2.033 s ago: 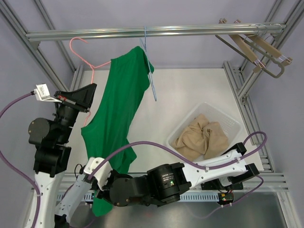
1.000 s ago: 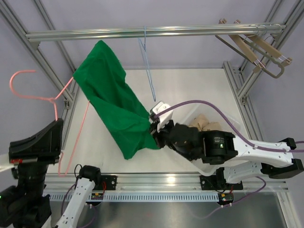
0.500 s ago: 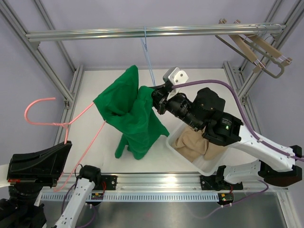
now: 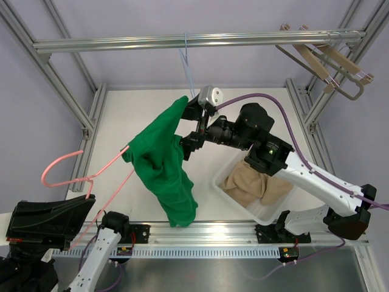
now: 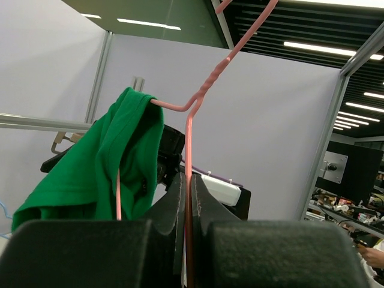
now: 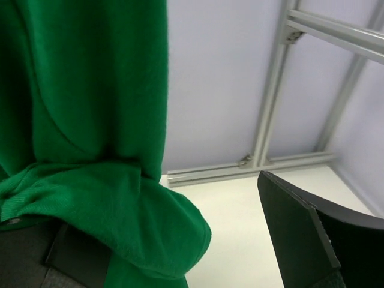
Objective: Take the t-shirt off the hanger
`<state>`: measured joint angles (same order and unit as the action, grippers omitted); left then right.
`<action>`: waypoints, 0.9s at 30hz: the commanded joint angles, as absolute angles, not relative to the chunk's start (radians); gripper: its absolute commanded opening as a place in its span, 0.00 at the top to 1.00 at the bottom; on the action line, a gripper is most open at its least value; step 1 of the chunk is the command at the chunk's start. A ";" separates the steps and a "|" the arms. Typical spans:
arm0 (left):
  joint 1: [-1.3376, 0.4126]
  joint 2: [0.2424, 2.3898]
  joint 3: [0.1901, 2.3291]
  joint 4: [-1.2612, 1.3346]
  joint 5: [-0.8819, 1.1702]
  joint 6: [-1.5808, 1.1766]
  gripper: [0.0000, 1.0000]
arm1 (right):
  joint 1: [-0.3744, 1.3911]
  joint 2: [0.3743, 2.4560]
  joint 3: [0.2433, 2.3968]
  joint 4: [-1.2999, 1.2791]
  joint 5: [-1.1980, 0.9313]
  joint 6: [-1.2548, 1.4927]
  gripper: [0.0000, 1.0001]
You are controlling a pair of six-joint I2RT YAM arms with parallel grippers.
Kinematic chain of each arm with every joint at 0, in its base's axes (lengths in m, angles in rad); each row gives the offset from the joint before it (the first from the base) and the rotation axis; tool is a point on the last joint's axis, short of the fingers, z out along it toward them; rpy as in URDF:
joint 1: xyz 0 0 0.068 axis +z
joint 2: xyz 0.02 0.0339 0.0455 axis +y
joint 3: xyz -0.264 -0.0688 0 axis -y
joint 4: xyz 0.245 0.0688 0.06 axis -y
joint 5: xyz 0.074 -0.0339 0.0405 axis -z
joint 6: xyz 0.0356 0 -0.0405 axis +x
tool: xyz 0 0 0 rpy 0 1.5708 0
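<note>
Our right end effector (image 4: 189, 131) has sprung open, t-shirt (image 4: 161, 164) still snagged on the hanger (image 5: 188, 138) our left end effector (image 5: 188, 204) clenches; we must regrasp.

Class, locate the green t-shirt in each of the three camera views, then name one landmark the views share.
Top external: green t-shirt centre-left, draped over the pink hanger.
Left wrist: green t-shirt in the left half, over the hanger's shoulder.
Right wrist: green t-shirt fills the left side.
Shared landmark: the aluminium frame.
</note>
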<state>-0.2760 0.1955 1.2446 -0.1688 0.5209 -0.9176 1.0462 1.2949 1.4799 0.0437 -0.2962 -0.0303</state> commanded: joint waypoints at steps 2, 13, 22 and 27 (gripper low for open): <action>-0.287 0.186 1.218 -0.072 0.540 -0.936 1.00 | 0.993 1.289 1.465 0.132 -0.647 0.078 0.01; -0.287 0.158 1.164 -0.132 0.500 -0.919 1.00 | 0.959 1.204 1.379 0.330 -0.954 0.228 0.88; -0.287 0.222 1.244 -0.187 0.474 -0.873 1.00 | 0.957 1.154 1.319 0.207 -0.553 0.256 1.00; -0.287 0.256 1.354 -0.303 0.445 -0.793 1.00 | 0.957 1.091 1.365 0.023 -0.079 0.245 1.00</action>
